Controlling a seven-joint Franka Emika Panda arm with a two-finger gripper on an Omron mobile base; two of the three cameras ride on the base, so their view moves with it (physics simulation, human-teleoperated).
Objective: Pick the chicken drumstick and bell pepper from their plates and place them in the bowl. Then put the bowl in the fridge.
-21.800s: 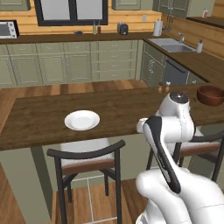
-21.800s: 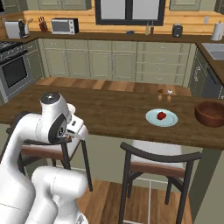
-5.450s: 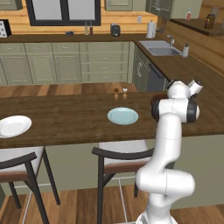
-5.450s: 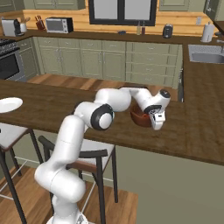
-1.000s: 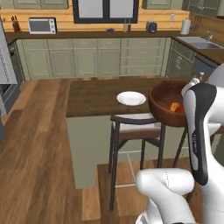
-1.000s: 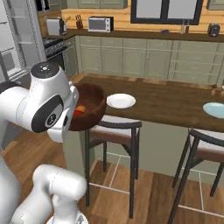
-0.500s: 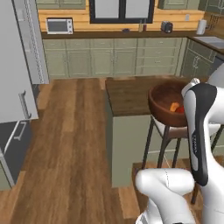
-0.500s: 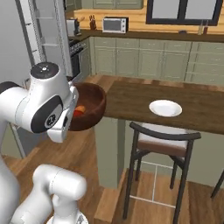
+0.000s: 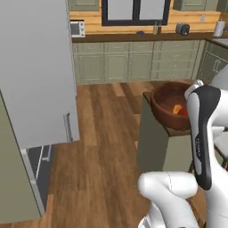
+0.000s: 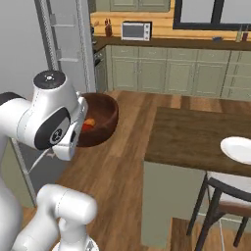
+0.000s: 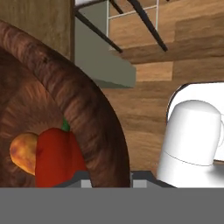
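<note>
I'm on the last step, hauling the loaded bowl [image 9: 168, 107] to the fridge [image 9: 38, 75], which stands ahead and left of my gripper [image 11: 109, 175], door open. It needs no opening. The gripper clamps the bowl's rim; pepper [image 11: 56, 155] and drumstick [image 11: 24, 152] lie inside.

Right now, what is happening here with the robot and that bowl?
The robot carries the brown bowl through the kitchen, held up in the air beside its arm. The gripper holds the bowl by its rim. Inside lie the red bell pepper and the chicken drumstick, side by side. The fridge stands ahead on the left, with its door seemingly open. A white plate lies on the wooden counter.
</note>
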